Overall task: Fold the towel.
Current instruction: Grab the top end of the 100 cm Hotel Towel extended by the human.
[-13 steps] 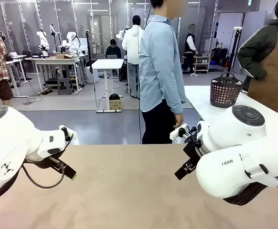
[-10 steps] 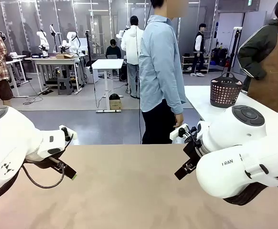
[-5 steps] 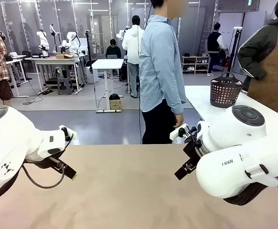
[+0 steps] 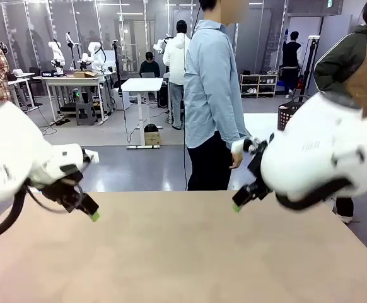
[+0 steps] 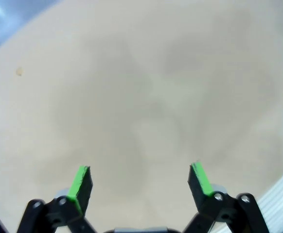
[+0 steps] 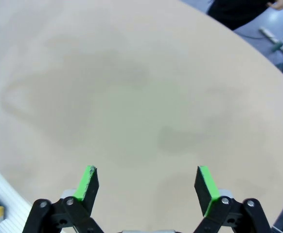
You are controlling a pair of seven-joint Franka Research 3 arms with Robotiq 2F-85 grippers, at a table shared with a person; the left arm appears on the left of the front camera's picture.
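Aloft over the table (image 4: pixel 183 252), left gripper (image 5: pixel 139 169) and right gripper (image 6: pixel 147 170), jaws spread wide, nothing between them.

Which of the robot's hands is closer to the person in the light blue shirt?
The right. The right hand hovers over the far edge of the table, just in front of the person; the left hand hovers well off toward the left side.

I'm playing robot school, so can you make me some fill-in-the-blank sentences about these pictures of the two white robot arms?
The pads on the left arm's black jaws are coloured ____. Both arms' jaws stand wide ____, holding nothing. The person in the light blue shirt stands at the flat beige table's ____ side.
Missing words: green; open; far.
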